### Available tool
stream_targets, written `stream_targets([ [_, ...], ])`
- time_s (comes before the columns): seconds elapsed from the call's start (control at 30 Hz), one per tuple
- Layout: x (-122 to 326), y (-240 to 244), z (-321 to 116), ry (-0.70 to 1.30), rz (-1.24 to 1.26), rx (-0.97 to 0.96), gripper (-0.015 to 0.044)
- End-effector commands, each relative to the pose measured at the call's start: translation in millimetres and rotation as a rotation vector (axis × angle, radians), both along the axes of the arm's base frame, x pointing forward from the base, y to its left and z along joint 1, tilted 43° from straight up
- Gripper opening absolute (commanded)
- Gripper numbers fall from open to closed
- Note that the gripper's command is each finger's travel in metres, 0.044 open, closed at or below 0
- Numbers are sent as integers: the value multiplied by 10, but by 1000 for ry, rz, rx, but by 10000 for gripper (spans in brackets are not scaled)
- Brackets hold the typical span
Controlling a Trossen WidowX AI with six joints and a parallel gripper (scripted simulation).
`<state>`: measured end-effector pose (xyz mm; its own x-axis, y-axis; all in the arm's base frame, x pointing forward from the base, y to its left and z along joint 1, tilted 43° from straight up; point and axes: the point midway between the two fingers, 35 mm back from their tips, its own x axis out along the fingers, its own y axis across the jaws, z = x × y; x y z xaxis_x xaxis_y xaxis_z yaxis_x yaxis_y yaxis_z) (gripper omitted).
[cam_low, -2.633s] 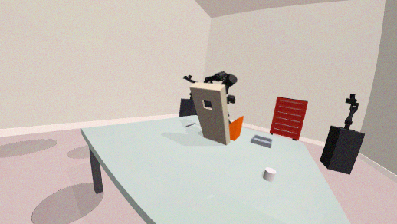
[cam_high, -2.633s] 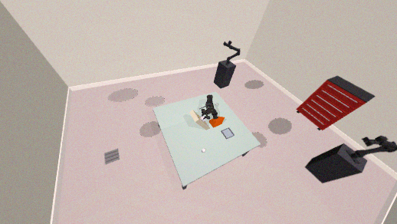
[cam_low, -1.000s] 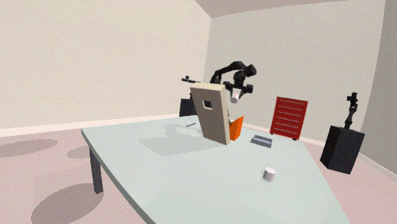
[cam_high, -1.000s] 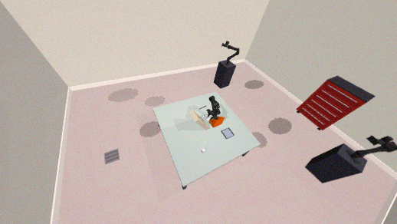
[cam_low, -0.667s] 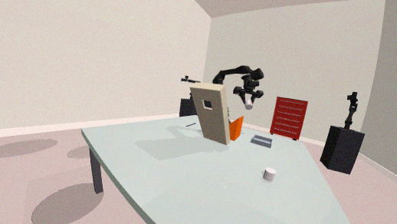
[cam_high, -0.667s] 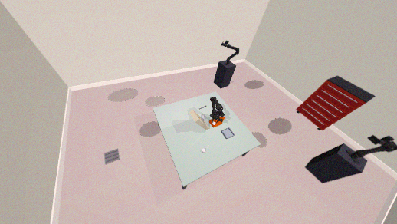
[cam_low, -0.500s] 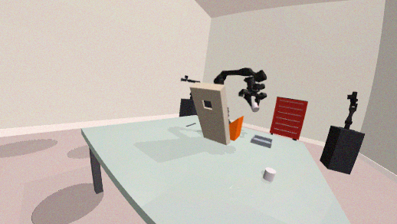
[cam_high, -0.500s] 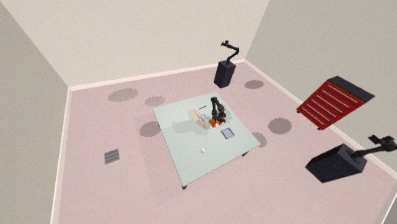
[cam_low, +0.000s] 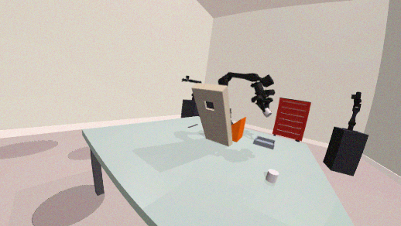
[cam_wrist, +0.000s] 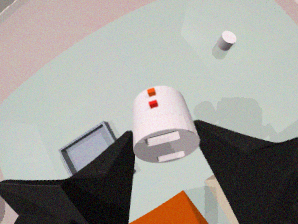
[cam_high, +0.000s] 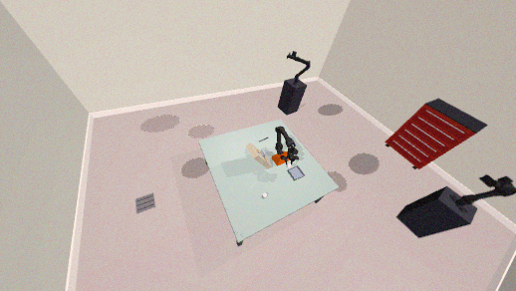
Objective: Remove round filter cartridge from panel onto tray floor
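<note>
1. The filter cartridge [cam_high: 289, 164] [cam_low: 268, 112] [cam_wrist: 162, 117] is clamped in the tool [cam_high: 290, 162] [cam_low: 265, 108] [cam_wrist: 162, 131]; one black finger is seen at each side of its white round body.
2. It is out of the service panel [cam_high: 258, 155] [cam_low: 218, 124] [cam_wrist: 216, 187] and held up in the air above the worktop [cam_high: 264, 214] [cam_low: 186, 186] [cam_wrist: 165, 55]; release and placement on the tray floor are still to be done.
3. The slotted face is turned toward the wrist camera; two pale, parallel slots are shown on it; an orange square and a red square are carried on the side wall, near the far end.
4. The shallow grey tray [cam_high: 296, 173] [cam_low: 265, 142] [cam_wrist: 90, 147] is set on the worktop; in the wrist view it is seen left of the cartridge, partly covered by a finger.
5. The panel is stood on the worktop, leaning; a square opening is seen in its back, exterior view; the orange block [cam_high: 279, 158] [cam_low: 238, 129] [cam_wrist: 170, 212] is placed near it, between panel and tray; whether they touch cannot be told.
6. A small white cylinder [cam_high: 264, 195] [cam_low: 272, 176] [cam_wrist: 226, 41] is stood on the worktop, well apart from panel and tray.
</note>
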<state>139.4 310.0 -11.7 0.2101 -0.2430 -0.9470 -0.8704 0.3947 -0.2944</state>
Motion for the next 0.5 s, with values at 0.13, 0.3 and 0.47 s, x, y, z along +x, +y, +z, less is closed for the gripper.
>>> stream_targets([
  [0.13,-493,-38,-393,115,131,2,0],
  [0.3,-788,-113,-616,177,197,13,0],
  [0.47,-1067,-226,-813,240,264,20,0],
])
